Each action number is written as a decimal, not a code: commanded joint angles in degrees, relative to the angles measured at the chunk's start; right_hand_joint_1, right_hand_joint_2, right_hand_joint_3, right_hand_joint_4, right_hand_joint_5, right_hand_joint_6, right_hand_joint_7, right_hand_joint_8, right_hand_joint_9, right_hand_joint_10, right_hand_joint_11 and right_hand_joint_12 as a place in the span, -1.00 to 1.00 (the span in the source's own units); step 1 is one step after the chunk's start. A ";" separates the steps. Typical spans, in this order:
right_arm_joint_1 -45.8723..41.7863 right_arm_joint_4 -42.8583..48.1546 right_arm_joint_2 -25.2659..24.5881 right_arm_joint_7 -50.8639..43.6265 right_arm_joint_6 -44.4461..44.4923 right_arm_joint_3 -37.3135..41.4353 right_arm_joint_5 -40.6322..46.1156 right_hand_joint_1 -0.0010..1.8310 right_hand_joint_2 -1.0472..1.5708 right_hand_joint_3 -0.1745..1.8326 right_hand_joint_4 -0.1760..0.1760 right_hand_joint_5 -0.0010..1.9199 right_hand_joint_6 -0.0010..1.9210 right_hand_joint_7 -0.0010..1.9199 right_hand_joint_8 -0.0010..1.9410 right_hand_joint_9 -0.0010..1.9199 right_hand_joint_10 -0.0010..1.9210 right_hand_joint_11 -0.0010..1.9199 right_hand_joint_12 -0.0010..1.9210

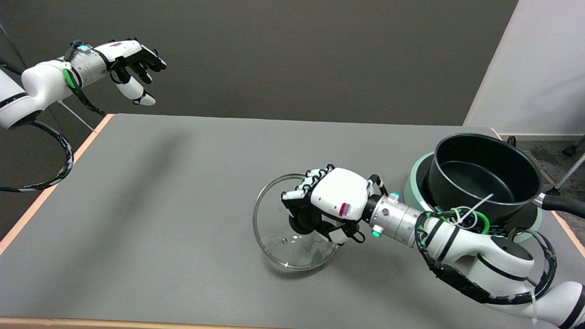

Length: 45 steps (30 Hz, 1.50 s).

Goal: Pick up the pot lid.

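Right arm [498, 260]: glossy white shell segments with black bands at the joints. A silver metal wrist cuff [396, 219] carries small round fasteners and two teal-lit indicators. A black braided cable loops along the forearm, with a green ring and white zip ties near the elbow. Right hand [336, 201]: white back plate with a small magenta marking, black finger bodies with white segment covers, thin black wires at the wrist.

Left arm [43, 84]: same white shell, silver cuff with a teal light, green and black cabling, black hose hanging below. Left hand [130, 64]: black fingers, white covers.
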 commanded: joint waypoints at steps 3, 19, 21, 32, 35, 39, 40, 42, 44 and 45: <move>0.51 1.52 2.98 6.25 0.79 4.38 0.00 0.46 0.46 -0.04 1.00 -0.48 0.65 -0.19 0.63 -0.32 1.00 -0.45 0.58; 2.73 1.60 3.54 13.93 3.13 14.45 0.00 0.47 0.45 -0.05 1.00 -0.47 0.65 -0.17 0.59 -0.29 1.00 -0.42 0.56; 4.01 1.52 3.78 14.18 2.57 15.10 0.00 0.47 0.45 -0.05 1.00 -0.47 0.65 -0.17 0.59 -0.29 1.00 -0.42 0.56; 18.03 -0.38 6.33 19.43 -3.97 12.02 -0.08 0.47 0.45 -0.06 1.00 -0.46 0.63 -0.16 0.57 -0.29 1.00 -0.41 0.54; 23.10 -1.91 6.82 21.04 -4.87 10.56 -0.08 0.47 0.45 -0.06 1.00 -0.46 0.63 -0.16 0.57 -0.28 1.00 -0.40 0.53; 27.12 -4.55 7.14 24.56 -5.27 10.23 -0.08 0.47 0.45 -0.07 1.00 -0.45 0.62 -0.15 0.56 -0.28 1.00 -0.39 0.51; 28.16 -5.60 7.38 25.61 -5.43 10.23 -0.08 0.47 0.45 -0.07 1.00 -0.45 0.62 -0.15 0.56 -0.28 1.00 -0.38 0.51; 29.35 -7.10 7.86 26.88 -5.59 10.23 -0.08 0.47 0.45 -0.07 1.00 -0.45 0.62 -0.15 0.55 -0.27 1.00 -0.38 0.51; 29.84 -8.15 8.74 27.60 -6.15 10.39 -0.08 0.47 0.45 -0.07 1.00 -0.45 0.62 -0.15 0.55 -0.27 1.00 -0.38 0.51; 29.99 -8.63 9.46 28.01 -6.64 10.48 -0.08 0.47 0.44 -0.06 1.00 -0.45 0.61 -0.14 0.55 -0.27 1.00 -0.38 0.51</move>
